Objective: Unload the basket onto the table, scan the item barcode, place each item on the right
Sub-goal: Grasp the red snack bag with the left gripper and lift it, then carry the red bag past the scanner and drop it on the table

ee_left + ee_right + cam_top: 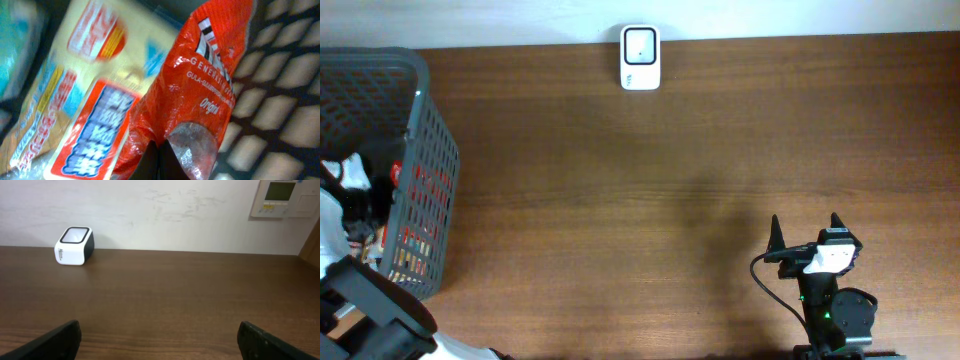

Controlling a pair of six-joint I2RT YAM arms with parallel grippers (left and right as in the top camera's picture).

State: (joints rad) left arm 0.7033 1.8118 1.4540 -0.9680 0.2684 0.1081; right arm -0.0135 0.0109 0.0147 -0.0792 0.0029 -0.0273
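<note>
**Left jaws closed on the red packet inside the basket; right jaws wide and empty**

Overhead: the brown wooden table (620, 200) fills the view. At twelve o'clock, against the far edge, sits the small white box-shaped barcode scanner (640, 58) with its dark-framed window facing up. At nine o'clock stands the grey plastic mesh basket (420, 100), packed with goods. My left arm (360, 300) reaches into it from seven o'clock, and its tip is hidden there among the packets. At five o'clock my right gripper (805, 225) hovers over bare wood, well apart from scanner and basket, fingers spread wide with nothing between them.

Left wrist: my left gripper (159, 167) is closed at six o'clock, and the lower edge of the crinkly red foil packet with white lettering (200, 85) is gathered into it. The packet rises toward one o'clock. A yellow plastic packet with a red-and-blue label (95, 90) lies just beside it at nine o'clock, and basket mesh shows at three o'clock.

Right wrist: both dark fingertips sit far apart at seven and five o'clock. The scanner stands at ten o'clock by the white wall, and a pale wall panel (282, 197) hangs at one o'clock.
</note>
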